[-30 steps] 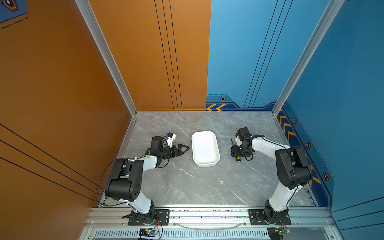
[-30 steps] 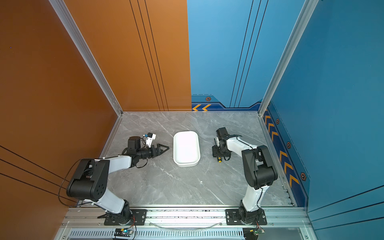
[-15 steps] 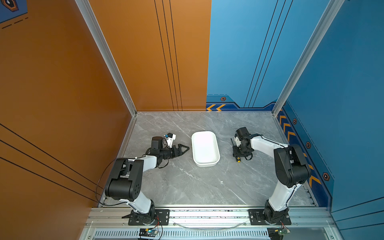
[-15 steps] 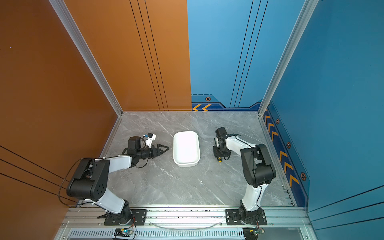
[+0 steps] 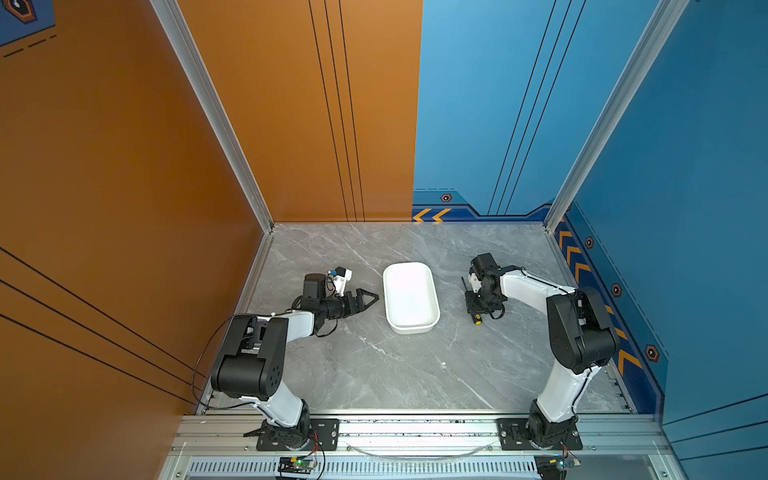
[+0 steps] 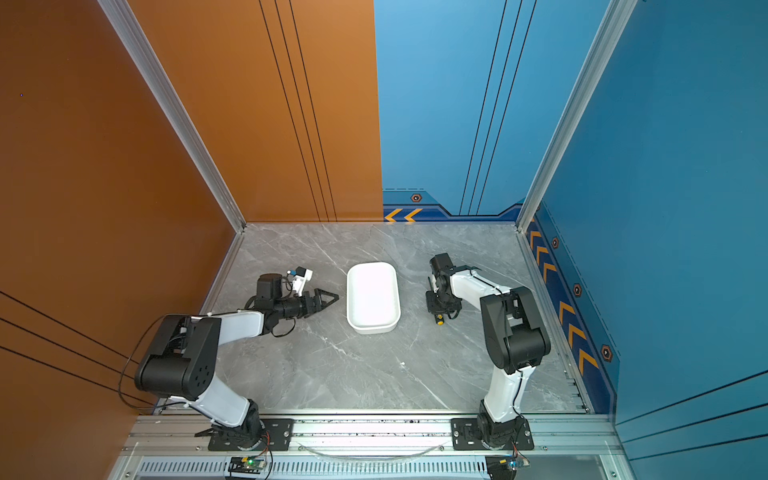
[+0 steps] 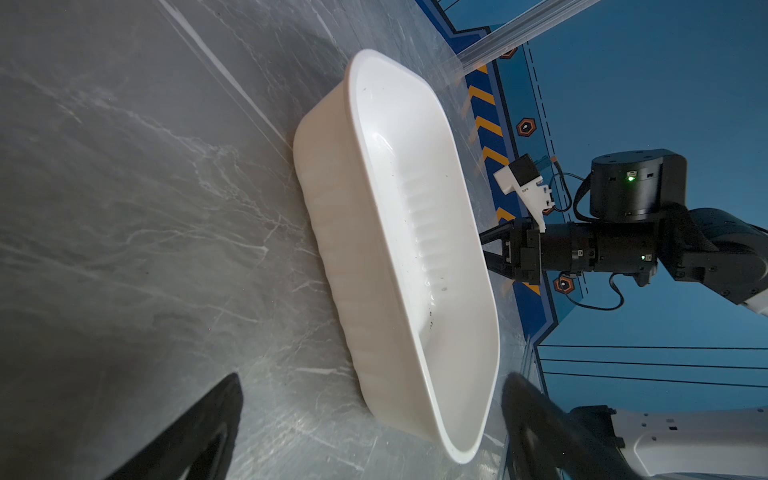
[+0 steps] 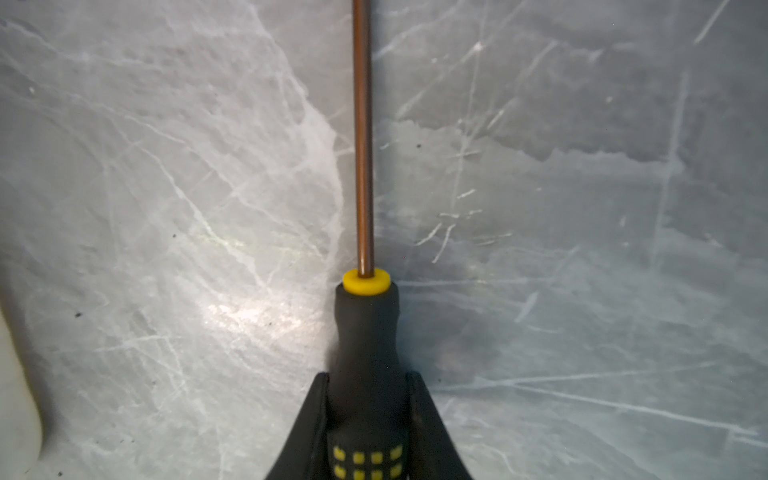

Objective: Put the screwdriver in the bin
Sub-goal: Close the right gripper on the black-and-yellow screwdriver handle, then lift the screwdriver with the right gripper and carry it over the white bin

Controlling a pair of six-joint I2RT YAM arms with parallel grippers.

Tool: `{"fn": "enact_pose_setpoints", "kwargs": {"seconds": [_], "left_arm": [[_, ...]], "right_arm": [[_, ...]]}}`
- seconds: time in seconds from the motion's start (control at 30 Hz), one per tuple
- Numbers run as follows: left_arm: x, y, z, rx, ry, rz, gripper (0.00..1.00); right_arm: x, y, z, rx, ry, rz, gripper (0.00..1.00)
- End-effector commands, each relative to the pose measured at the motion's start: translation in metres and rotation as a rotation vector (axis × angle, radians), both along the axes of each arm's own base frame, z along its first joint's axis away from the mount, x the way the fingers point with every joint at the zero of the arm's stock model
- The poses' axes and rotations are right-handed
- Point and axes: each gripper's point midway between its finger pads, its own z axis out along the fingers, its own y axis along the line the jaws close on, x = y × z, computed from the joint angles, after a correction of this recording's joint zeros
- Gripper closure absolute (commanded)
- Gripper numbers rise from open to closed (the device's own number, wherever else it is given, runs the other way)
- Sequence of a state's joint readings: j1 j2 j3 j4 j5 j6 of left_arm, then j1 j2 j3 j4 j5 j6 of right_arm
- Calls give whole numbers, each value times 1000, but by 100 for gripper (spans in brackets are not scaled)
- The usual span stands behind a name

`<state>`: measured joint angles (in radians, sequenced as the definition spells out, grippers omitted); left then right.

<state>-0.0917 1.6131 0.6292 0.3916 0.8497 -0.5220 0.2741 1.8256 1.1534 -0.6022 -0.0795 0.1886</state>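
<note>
Since the slim screwdriver [image 8: 365, 332] looks light and rigid, the right hand [image 8: 368, 378], clamped on its black handle, should hold firm.

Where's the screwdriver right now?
In both top views the screwdriver sits right of the bin, apart from it, its handle clamped in the right pincer.

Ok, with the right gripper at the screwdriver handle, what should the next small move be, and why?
Probably a short lift straight up. The right gripper is shut on the black handle of the screwdriver, which seems to lie flat on the table, beside the bin rather than in it. Raising it first should let the shaft clear the bin's wall when carried across.
</note>
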Motion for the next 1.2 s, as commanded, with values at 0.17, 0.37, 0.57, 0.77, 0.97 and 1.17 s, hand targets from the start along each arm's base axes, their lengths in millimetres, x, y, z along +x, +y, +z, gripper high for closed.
{"fn": "enact_pose_setpoints", "kwargs": {"seconds": [0.17,0.37,0.57,0.77,0.97,1.17], "left_arm": [[-2,1,-4,-8,29,0,2],[-1,0,-3,-13,29,-2,2],[0,0,0,-13,24,0,2],[1,1,1,-14,24,9,2],[-1,1,0,-15,32,15,2],[-1,1,0,-16,35,15,2]], "right_arm": [[3,25,64,155,-95,-61,100],[1,48,136,221,-227,-59,100],[2,88,185,357,-303,-94,100],[1,128,187,322,-374,-93,100],[-1,150,154,232,-356,-131,100],[-9,174,129,189,-324,-107,100]]}}
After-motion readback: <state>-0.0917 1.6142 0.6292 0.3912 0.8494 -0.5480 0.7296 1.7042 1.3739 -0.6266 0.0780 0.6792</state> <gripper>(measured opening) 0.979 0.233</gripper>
